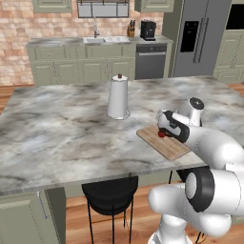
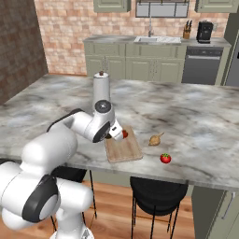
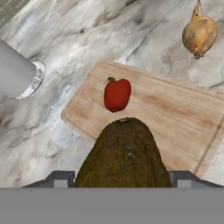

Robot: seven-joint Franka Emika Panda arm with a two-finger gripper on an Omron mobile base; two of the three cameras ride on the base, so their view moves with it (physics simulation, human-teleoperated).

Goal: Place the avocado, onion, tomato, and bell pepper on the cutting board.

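Wooden cutting board lies under the hand, which grips the avocado just short of the bell pepper on the board, so a careless release could roll it into the pepper or off onto the worktop.

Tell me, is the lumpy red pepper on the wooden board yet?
Yes. The red bell pepper lies on the light wooden cutting board.
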